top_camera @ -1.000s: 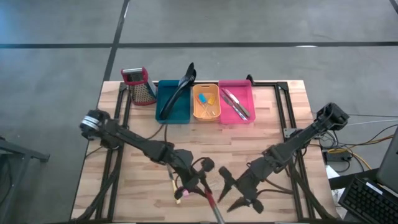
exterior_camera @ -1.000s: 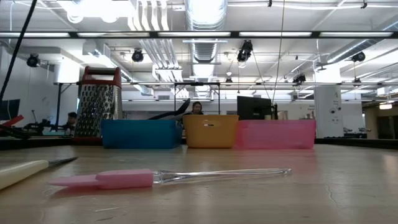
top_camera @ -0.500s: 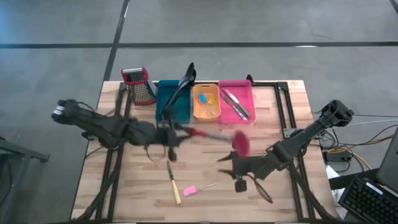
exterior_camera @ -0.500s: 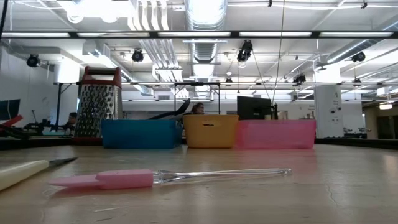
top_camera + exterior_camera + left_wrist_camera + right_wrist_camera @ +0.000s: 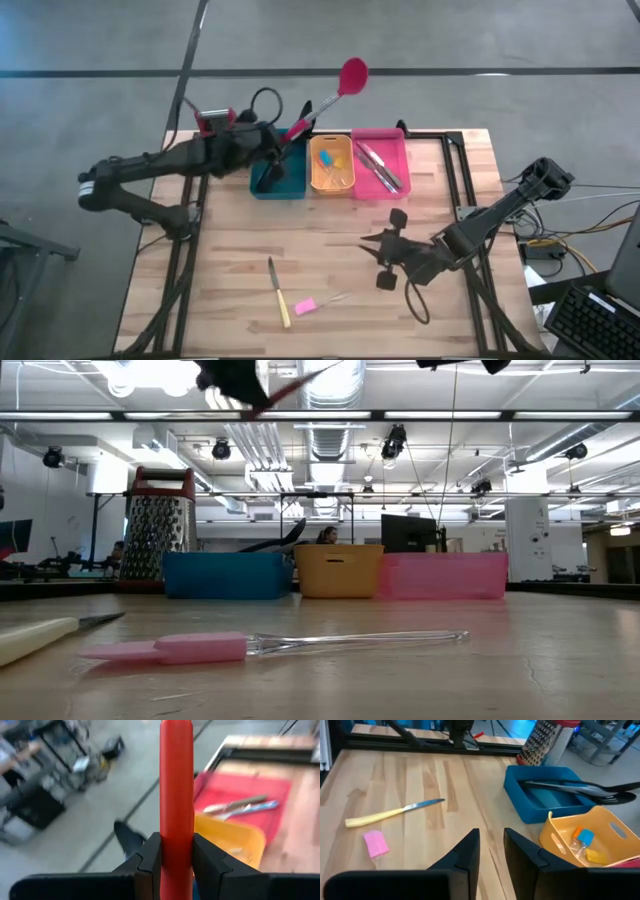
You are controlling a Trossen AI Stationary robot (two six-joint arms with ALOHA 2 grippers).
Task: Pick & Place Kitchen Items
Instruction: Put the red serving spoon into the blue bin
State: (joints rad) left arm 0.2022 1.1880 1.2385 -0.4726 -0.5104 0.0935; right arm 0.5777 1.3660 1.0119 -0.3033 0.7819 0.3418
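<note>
My left gripper (image 5: 283, 137) is shut on a red spoon (image 5: 330, 95), high above the teal bin (image 5: 270, 182) at the table's far edge. The spoon's bowl (image 5: 352, 73) reaches out past that edge. My right gripper (image 5: 368, 244) hangs over the table's right middle, its fingers a narrow gap apart with nothing between them. A yellow-handled knife (image 5: 277, 295) and a pink spatula (image 5: 305, 305) with a clear handle lie flat on the table near its front. My left gripper pinches the red spoon's handle (image 5: 176, 827) between its two fingers, on the part far from the bowl. The handle runs up across the fingers, toward the table's far right. The spoon is lifted clear of everything.
Teal, orange (image 5: 331, 182) and pink (image 5: 380, 185) bins stand in a row at the far edge. A black spatula (image 5: 297, 128) leans out of the teal one, and metal tools lie in the pink one. A box grater (image 5: 222, 133) stands left of them.
My left gripper has swung up from the table's near middle to above the teal bin at the far edge, carrying the red spoon off the table. My right gripper has moved toward the far edge, and its wide-spread fingers have drawn close together.
</note>
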